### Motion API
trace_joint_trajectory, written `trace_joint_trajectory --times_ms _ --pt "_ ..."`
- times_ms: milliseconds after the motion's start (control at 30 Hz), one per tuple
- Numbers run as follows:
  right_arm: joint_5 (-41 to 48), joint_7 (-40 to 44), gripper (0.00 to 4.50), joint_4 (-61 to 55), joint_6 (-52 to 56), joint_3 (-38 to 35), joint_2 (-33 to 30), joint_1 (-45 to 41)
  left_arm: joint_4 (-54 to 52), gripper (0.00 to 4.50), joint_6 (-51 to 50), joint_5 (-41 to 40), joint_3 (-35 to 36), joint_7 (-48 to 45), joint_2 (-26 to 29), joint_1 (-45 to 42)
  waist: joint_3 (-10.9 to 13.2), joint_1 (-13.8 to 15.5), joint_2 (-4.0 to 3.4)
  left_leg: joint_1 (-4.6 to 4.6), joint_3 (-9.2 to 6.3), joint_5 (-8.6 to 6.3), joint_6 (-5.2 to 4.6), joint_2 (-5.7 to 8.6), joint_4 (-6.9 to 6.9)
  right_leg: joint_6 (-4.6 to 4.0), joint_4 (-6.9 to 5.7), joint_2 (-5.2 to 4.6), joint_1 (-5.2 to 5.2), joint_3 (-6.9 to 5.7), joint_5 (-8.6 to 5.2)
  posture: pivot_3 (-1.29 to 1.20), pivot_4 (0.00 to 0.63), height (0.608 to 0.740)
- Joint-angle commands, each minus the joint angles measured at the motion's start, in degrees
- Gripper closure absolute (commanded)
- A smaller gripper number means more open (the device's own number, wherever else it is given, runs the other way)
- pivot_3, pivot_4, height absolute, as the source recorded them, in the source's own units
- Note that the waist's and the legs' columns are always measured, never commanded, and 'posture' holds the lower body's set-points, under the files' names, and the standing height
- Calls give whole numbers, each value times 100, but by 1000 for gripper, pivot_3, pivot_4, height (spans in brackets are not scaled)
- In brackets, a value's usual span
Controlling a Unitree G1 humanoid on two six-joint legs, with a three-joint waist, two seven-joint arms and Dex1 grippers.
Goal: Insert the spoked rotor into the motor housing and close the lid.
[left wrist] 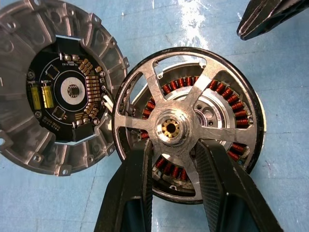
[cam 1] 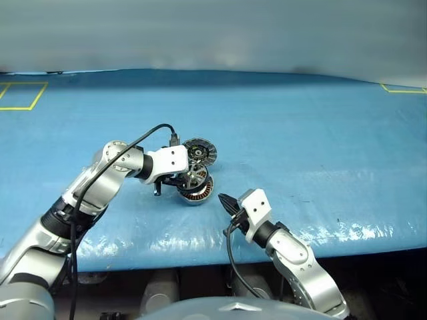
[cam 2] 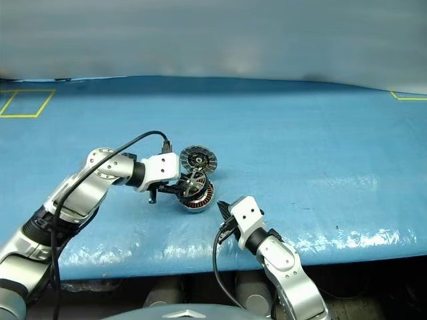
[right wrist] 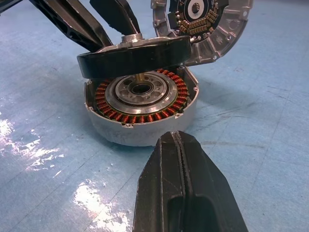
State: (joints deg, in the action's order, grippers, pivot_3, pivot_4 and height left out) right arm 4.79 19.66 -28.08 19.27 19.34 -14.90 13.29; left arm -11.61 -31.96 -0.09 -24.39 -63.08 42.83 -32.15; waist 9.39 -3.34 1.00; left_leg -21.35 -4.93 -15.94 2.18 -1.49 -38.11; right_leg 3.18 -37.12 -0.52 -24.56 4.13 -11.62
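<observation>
My left gripper is shut on the spoked rotor, its two black fingers clamping a spoke just below the hub. It holds the shiny silver rotor tilted just above the motor housing, a grey cup with copper windings showing through the spokes. One edge of the rotor hangs close over the housing's rim. The lid lies open behind the housing, dark inner face up. My right gripper is shut and empty, its tip low on the table a little to the right of the housing.
The blue table cover stretches wide on all sides. Yellow tape marks sit at the far left and far right. The table's front edge runs close behind my right gripper.
</observation>
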Motion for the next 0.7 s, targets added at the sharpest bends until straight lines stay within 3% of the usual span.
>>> trace_joint_trajectory --times_ms 33,700 --pt "1 7 4500 -98 -43 25 37 -27 -62 3484 55 47 24 21 -35 10 0 -4 0 1 0 0 0 0 0 1 0 0 0 0 0 0 150 740" --pt "-121 22 4500 28 46 78 -48 -135 -33 3484 68 141 1 51 25 17 0 -4 0 1 0 0 0 0 0 1 -1 0 0 0 1 0 150 740"
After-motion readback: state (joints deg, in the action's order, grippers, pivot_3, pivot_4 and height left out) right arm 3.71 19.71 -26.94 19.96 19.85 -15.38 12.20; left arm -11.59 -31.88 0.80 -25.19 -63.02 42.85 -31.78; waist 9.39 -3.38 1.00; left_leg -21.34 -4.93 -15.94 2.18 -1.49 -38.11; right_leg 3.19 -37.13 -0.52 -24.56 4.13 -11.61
